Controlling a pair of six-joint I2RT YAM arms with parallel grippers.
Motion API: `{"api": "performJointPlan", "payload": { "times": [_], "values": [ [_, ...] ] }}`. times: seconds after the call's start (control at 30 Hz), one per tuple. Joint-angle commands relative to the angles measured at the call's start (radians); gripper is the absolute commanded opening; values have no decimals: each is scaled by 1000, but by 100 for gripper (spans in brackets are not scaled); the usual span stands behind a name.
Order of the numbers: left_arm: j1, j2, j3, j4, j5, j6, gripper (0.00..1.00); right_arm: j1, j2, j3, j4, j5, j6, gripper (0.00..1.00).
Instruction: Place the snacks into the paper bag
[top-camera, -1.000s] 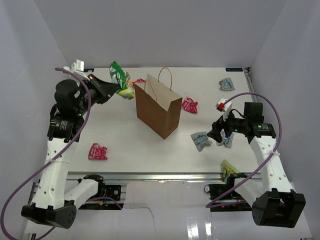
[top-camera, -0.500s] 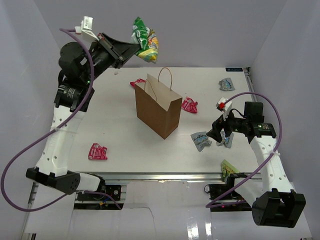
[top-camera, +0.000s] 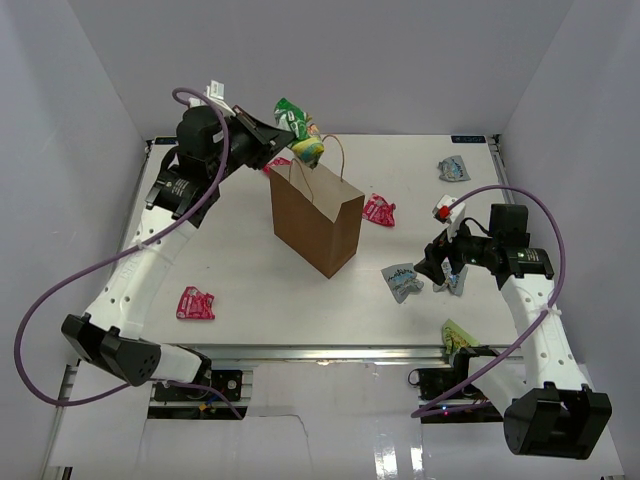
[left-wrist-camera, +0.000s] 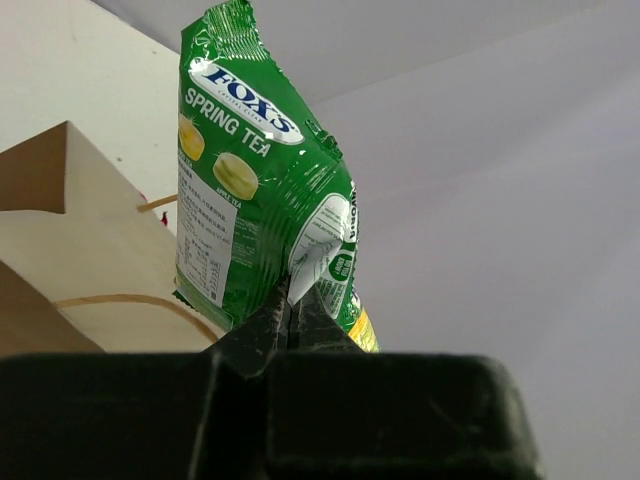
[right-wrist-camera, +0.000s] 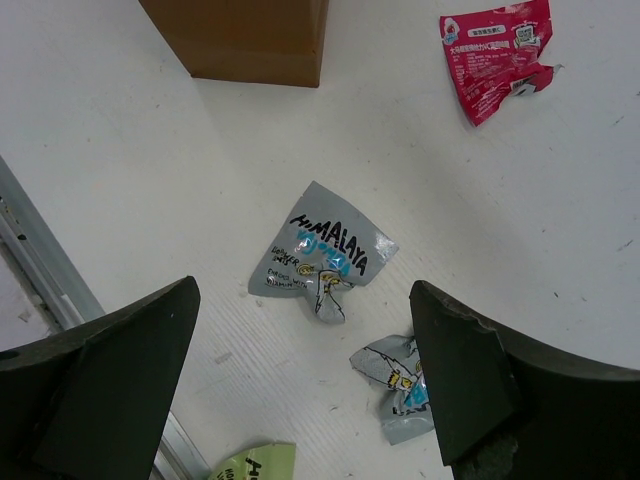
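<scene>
The brown paper bag (top-camera: 318, 214) stands upright mid-table, mouth open; it also shows in the left wrist view (left-wrist-camera: 70, 260). My left gripper (top-camera: 283, 131) is shut on a green and yellow packet (top-camera: 299, 135), held just above the bag's far rim; the packet (left-wrist-camera: 255, 220) fills the left wrist view. My right gripper (top-camera: 436, 268) is open and empty, low over two blue-silver packets (right-wrist-camera: 322, 258) (right-wrist-camera: 400, 385). One of them (top-camera: 402, 280) lies beside it in the top view. Pink packets lie right of the bag (top-camera: 379, 210), behind it (top-camera: 277, 162) and at the front left (top-camera: 195, 303).
A yellow-green packet (top-camera: 458, 335) lies at the front right edge near the rail, and another blue-silver one (top-camera: 452, 170) at the back right. White walls enclose the table. The right arm's cable loops above its wrist.
My left arm has lifted the green packet from the back left, swung it high, then lowered it rightward to just over the bag's mouth. The right arm has not moved.
</scene>
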Motion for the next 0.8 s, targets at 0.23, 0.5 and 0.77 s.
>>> {"api": "performJointPlan", "payload": {
  "times": [0.23,0.5,0.77],
  "values": [
    [-20,-37,-57,2,-24,25,0,-2,-8,47,10,2,12,91],
    [-32,-34,-84,-1,-30,35,16,-2,-14,44,10,2,19,91],
    [-34,-7,-38,-19,6,48,71,-2,-13,46,4,-17,20,91]
  ]
}}
